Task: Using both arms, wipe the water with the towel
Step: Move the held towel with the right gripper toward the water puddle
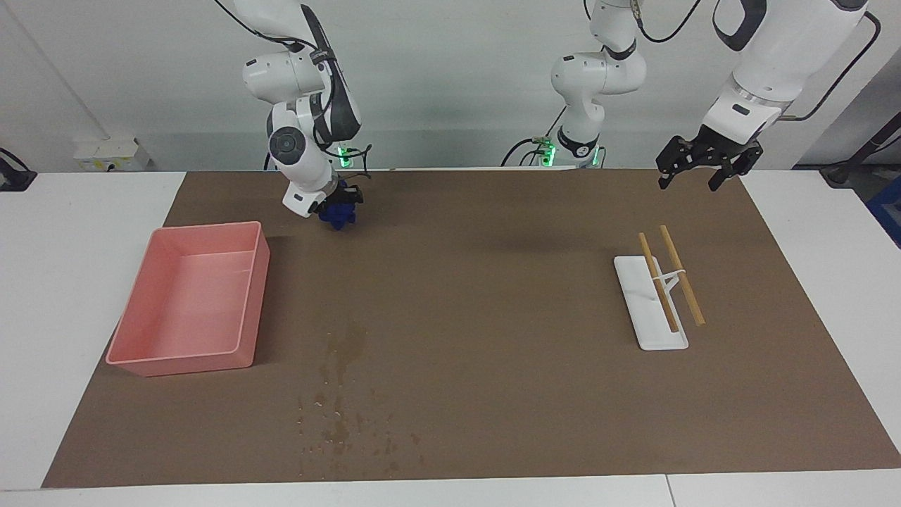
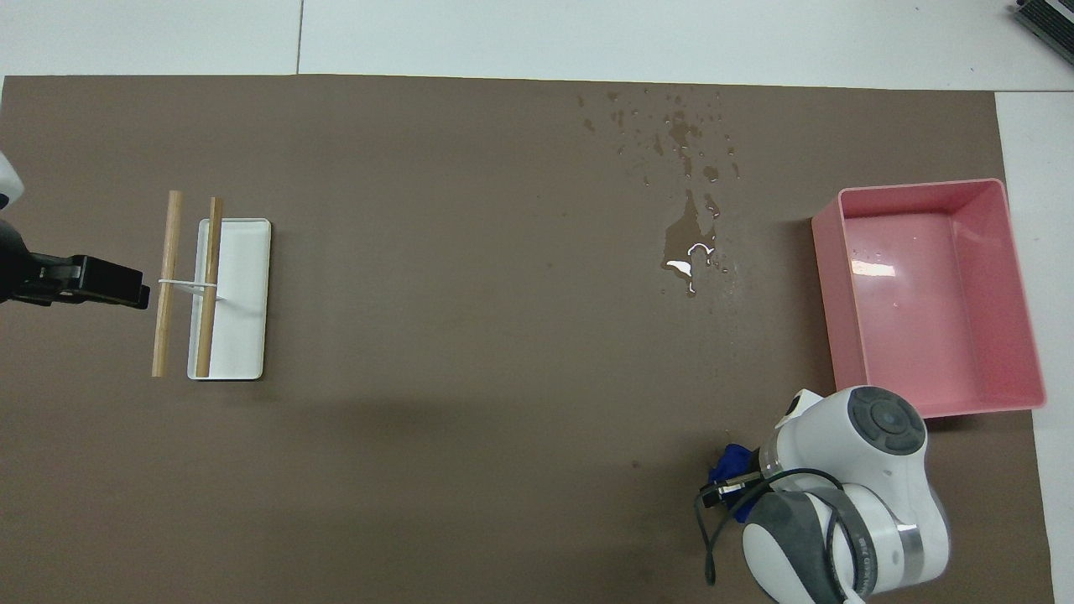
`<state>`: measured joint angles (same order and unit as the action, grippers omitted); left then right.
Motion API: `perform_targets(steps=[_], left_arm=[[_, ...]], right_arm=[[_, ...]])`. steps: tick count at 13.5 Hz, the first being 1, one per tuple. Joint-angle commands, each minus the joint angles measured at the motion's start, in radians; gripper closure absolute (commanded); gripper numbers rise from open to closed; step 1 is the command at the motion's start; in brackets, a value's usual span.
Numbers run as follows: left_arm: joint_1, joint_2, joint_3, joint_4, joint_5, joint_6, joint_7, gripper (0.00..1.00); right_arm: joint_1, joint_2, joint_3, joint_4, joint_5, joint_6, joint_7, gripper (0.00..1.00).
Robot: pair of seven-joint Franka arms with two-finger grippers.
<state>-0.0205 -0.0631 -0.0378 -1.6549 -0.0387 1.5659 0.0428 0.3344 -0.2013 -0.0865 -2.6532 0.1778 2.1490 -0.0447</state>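
Water lies scattered near the desk edge farthest from the robots, beside the pink tray. Right claw grips the blue towel down at the tabletop, probably ready to wipe. Left claw waits released above the rack.

The right arm bends steeply down at its own end of the worktop, its claw clamped shut around a blue bundle. The left arm waits raised, its claw spread wide, fingertips pointing down, holding nothing.
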Motion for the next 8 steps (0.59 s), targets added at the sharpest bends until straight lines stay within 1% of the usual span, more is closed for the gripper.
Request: perform_targets(steps=[1,3,6,8], left_arm=[[-0.007,-0.018,0.004,-0.017,0.022,0.003,0.005,0.00],[-0.007,-0.018,0.004,-0.019,0.022,0.003,0.005,0.00],[-0.007,-0.018,0.004,-0.017,0.022,0.003,0.005,0.00],[-0.007,-0.018,0.004,-0.017,0.022,0.003,0.005,0.00]], right_arm=[[-0.015,0.034,0.002,0.015,0.014,0.102,-0.055,1.00],[-0.009,0.065,0.002,0.044,0.012,0.172,-0.055,1.00],[-0.005,0.192,0.004,0.175,0.012,0.198,-0.057,1.00],[-0.006,0.255,0.004,0.243,0.012,0.209,-0.058,1.00]])
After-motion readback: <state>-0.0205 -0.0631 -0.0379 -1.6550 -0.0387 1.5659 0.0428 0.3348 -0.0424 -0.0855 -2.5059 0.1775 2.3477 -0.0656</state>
